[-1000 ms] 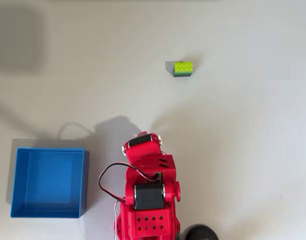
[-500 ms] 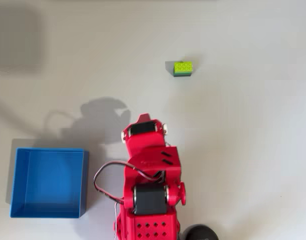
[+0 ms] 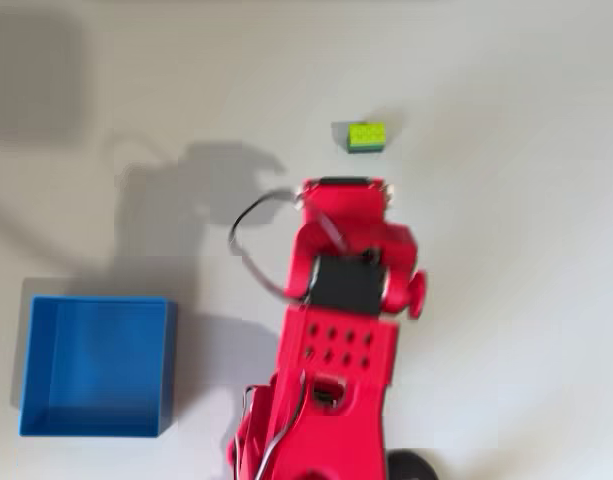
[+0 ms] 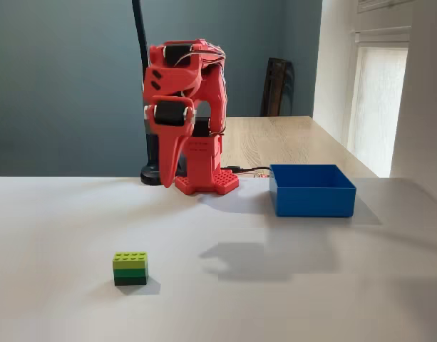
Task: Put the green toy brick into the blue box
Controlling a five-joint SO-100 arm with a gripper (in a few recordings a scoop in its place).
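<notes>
The green toy brick (image 3: pixel 365 135) lies alone on the white table, toward the far side in the overhead view and near the front in the fixed view (image 4: pixel 130 268). The blue box (image 3: pixel 96 366) stands with nothing in it at the lower left of the overhead view and at the right in the fixed view (image 4: pixel 312 189). My red arm (image 3: pixel 338 300) reaches toward the brick, its wrist just short of it. In the fixed view the gripper (image 4: pixel 167 182) points down at a slant, high above the table and well behind the brick. Its fingers are slightly apart and hold nothing.
A black round base (image 3: pixel 413 467) with a dark pole (image 4: pixel 141 43) stands beside the arm's base. A black cable (image 3: pixel 248 240) loops off the arm's left side. Behind the white table is a wooden table (image 4: pixel 289 139).
The arm has lifted and stretched forward, swinging right toward the brick. Its wrist now sits close below the brick in the overhead view. Brick and box have not moved.
</notes>
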